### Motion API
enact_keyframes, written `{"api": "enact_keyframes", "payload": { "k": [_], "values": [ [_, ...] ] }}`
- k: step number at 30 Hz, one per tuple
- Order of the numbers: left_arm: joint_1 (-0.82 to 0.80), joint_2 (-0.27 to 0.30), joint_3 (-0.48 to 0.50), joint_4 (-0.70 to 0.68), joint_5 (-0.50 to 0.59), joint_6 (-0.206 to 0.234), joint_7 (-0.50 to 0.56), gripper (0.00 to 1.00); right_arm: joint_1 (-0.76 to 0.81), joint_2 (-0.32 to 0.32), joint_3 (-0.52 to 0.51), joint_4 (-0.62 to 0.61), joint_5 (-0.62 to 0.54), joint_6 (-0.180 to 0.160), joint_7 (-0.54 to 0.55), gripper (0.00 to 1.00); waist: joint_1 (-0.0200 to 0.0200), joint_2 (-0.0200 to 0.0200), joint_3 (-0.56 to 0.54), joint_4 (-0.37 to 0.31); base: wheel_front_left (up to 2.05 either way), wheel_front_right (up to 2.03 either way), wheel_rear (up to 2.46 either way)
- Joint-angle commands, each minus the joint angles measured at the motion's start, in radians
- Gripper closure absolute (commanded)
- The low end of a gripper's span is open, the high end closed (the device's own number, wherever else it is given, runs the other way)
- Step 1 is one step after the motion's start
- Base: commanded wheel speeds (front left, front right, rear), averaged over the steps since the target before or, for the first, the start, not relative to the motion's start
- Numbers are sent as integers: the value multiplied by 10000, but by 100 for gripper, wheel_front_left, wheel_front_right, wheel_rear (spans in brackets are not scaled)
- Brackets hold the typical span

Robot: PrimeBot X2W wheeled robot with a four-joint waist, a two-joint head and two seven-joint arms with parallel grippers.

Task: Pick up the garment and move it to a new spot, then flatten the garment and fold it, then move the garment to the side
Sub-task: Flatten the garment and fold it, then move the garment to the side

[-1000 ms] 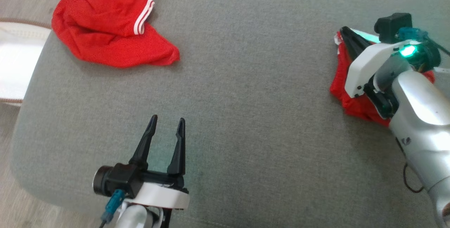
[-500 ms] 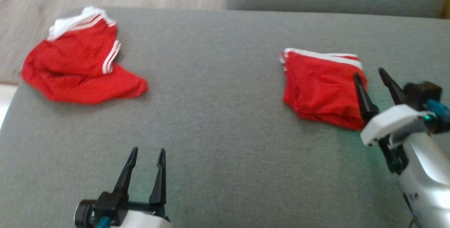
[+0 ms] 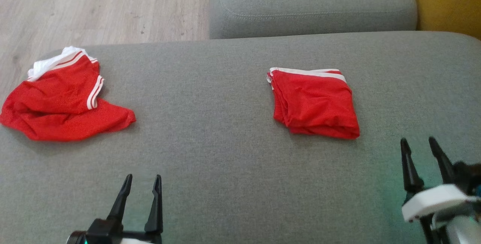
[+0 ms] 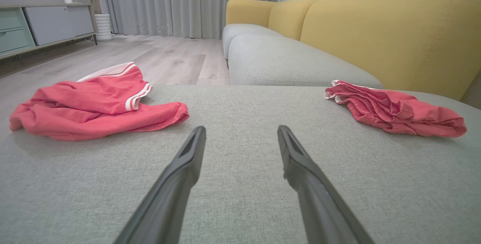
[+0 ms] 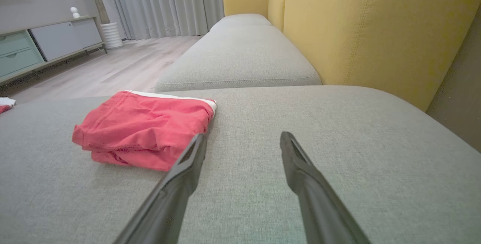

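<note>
A folded pair of red shorts with a white waistband [image 3: 313, 103] [image 4: 394, 109] [image 5: 146, 127] lies flat on the grey sofa cushion [image 3: 225, 142], right of centre. A second red garment with white stripes [image 3: 64, 99] [image 4: 96, 103] lies crumpled at the cushion's far left. My left gripper [image 3: 142, 179] [image 4: 240, 131] is open near the cushion's front edge, with nothing between its fingers. My right gripper [image 3: 417, 142] [image 5: 242, 138] is open too, empty, hovering just right of and nearer than the folded shorts, apart from them.
A second grey seat cushion [image 3: 312, 5] adjoins the far edge. The yellow sofa back [image 3: 447, 3] [image 5: 375, 29] rises on the right. Wooden floor [image 3: 101, 7] lies beyond the left and far edges. A low cabinet [image 4: 41, 26] stands by the curtains.
The right gripper has let go of the folded shorts and drawn back off them toward the front. The head camera has tilted, shifting the whole picture downward.
</note>
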Motion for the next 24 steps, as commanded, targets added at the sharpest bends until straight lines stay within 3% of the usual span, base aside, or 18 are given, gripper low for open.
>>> {"api": "enact_keyframes", "payload": {
  "k": [1,14,19,24],
  "values": [
    [-180,130,437,-222,80,-37,-53,0,-108,-83,61,-436,-202,67,-127,0,2,-1,-27,-10,0,0,0],
    [-118,43,642,108,90,-240,-53,0,1243,1047,-474,-1113,-816,67,-138,0,2,-1,-124,40,0,0,0],
    [-169,-15,622,94,76,-278,-53,0,399,1140,-341,-1079,968,67,404,0,2,-1,36,75,0,0,0],
    [-437,-58,398,34,61,-317,-53,0,-1205,857,-529,-1094,2694,67,2351,0,2,-1,645,224,0,0,0]
  ]
}}
